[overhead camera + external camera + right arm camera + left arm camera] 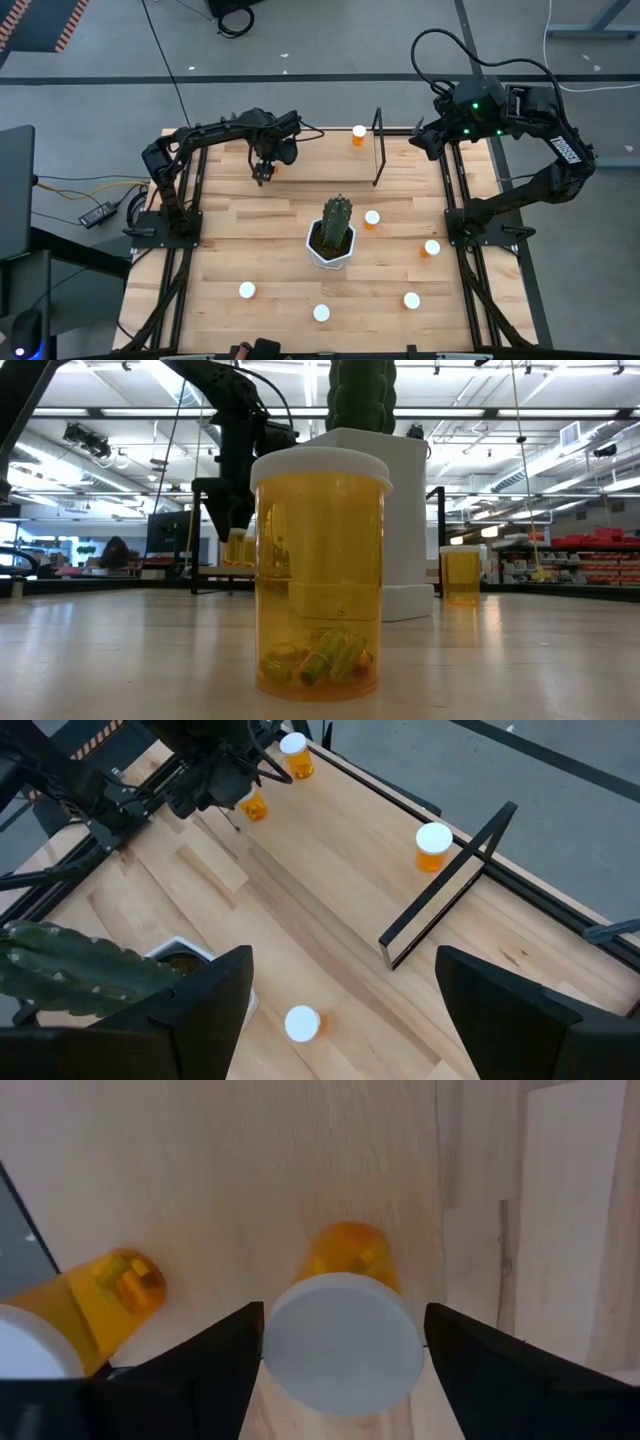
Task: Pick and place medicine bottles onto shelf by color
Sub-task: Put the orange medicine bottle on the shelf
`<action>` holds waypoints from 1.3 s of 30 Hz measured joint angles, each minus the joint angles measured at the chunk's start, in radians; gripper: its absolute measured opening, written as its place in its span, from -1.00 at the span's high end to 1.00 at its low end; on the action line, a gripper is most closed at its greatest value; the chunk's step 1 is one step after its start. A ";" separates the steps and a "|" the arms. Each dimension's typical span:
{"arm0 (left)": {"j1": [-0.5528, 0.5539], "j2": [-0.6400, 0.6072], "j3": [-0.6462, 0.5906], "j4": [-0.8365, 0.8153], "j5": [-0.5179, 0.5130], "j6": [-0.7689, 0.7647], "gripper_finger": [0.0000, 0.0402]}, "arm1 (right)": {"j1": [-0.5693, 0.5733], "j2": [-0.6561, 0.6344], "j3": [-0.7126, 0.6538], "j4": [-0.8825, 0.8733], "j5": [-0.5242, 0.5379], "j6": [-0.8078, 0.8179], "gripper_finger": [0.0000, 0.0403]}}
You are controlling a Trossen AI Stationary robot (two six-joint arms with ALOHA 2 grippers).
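At the back of the table my left gripper point(263, 174) hangs over the shelf point(320, 152). In the left wrist view its fingers point(215, 1355) stand open on either side of a white-capped orange medicine bottle point(345, 1345) standing on the wood. A second bottle point(105, 1295) stands close beside it. Another bottle point(359, 134) stands near the shelf's black end frame point(377, 150). Loose bottles stand on the table at front and right, one point(372, 218) beside the cactus. My right gripper point(345, 1010) waits open and empty at the back right.
A green cactus point(338, 222) in a white pot point(330, 257) stands mid-table. Several loose bottles point(432, 248) point(411, 300) point(321, 313) point(246, 290) dot the front half. One bottle point(320, 575) stands right before the low camera.
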 joint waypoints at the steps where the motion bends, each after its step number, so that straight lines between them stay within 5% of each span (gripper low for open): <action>1: 0.000 0.000 0.000 0.000 -0.004 0.000 -0.41 | 0.000 0.000 0.000 0.000 0.000 0.000 -0.60; 10: -0.012 0.000 0.010 -0.033 -0.024 -0.001 -0.41 | 0.000 0.000 0.000 0.000 0.017 0.000 -0.60; 24: -0.028 -0.002 0.192 -0.115 -0.048 -0.041 -0.41 | 0.000 0.000 0.000 0.000 0.022 -0.022 -0.60; 39: -0.143 -0.002 0.345 -0.322 -0.024 -0.461 -0.41 | 0.000 0.000 0.000 -0.034 0.017 -0.104 -0.60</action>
